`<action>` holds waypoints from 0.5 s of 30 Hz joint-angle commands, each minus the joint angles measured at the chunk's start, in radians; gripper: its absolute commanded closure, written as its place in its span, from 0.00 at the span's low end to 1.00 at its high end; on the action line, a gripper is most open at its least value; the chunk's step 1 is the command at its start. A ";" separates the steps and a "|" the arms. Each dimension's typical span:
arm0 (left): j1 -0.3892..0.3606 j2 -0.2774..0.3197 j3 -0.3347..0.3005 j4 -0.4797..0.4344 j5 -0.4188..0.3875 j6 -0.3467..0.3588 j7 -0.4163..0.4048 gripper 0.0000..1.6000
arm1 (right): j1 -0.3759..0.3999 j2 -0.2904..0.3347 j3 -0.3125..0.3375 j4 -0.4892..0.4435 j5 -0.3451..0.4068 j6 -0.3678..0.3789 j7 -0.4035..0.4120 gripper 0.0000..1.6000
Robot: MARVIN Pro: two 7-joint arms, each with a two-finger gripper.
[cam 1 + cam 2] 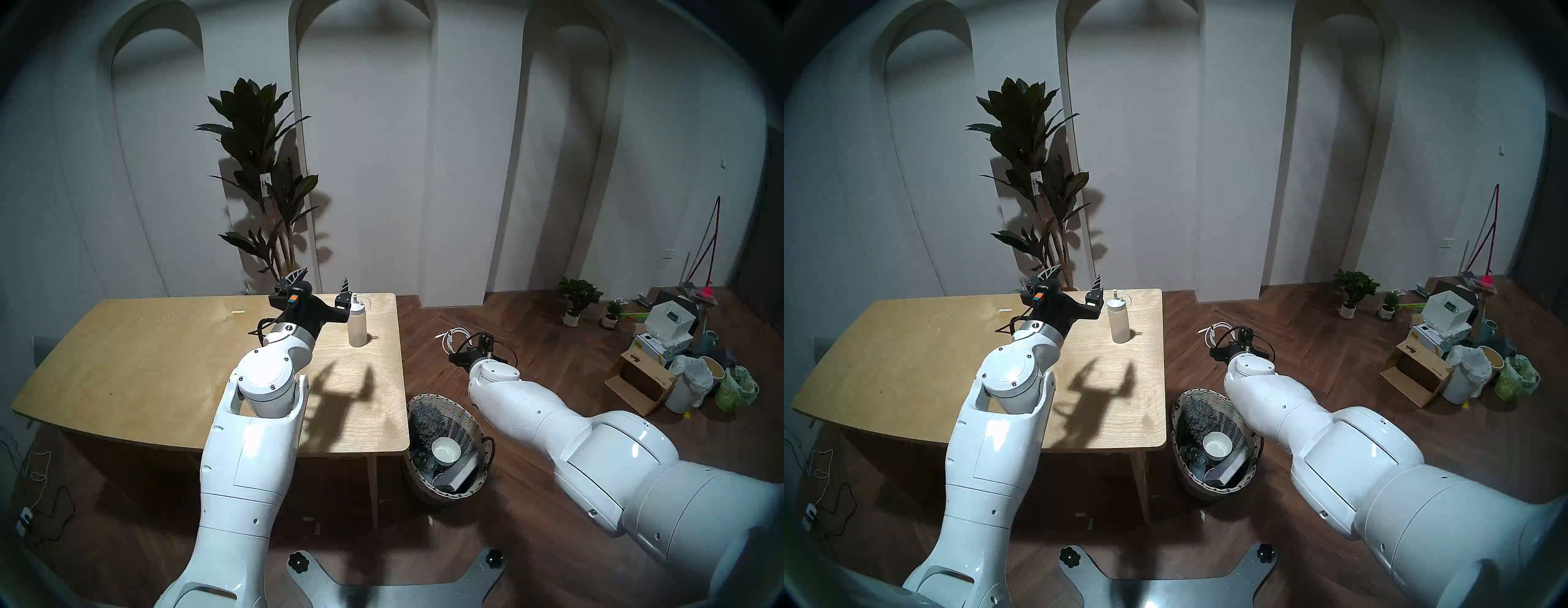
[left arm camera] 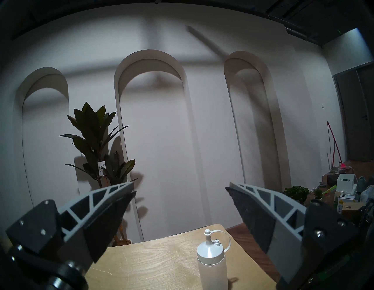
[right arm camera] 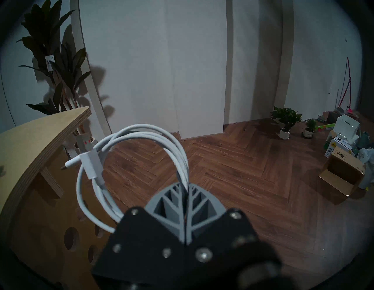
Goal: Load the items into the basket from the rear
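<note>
While the coiled white cable [image 3: 129, 162] is pinched in the right end effector [image 3: 185, 187] beyond the wicker basket [image 1: 481, 429], undropped, the squeeze bottle [image 1: 357, 325] is left standing on the counter [image 1: 169, 361] by the spread left end effector [image 1: 322, 288].

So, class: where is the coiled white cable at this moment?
The coiled white cable hangs from the shut right gripper, in the air over the wooden floor to the right of the table, beyond the wicker basket.
</note>
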 commanded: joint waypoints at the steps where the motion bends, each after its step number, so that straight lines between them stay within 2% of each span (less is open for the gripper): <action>1: -0.013 0.005 -0.003 -0.021 0.003 -0.013 0.002 0.00 | 0.058 -0.059 0.007 0.046 0.003 -0.025 -0.015 1.00; 8: -0.015 0.011 -0.008 -0.021 0.004 -0.010 0.007 0.00 | 0.071 -0.072 0.009 0.121 0.000 -0.053 0.005 1.00; 15: -0.021 0.009 -0.005 -0.011 -0.003 0.002 0.005 0.00 | 0.071 -0.074 0.007 0.153 -0.013 -0.078 0.025 1.00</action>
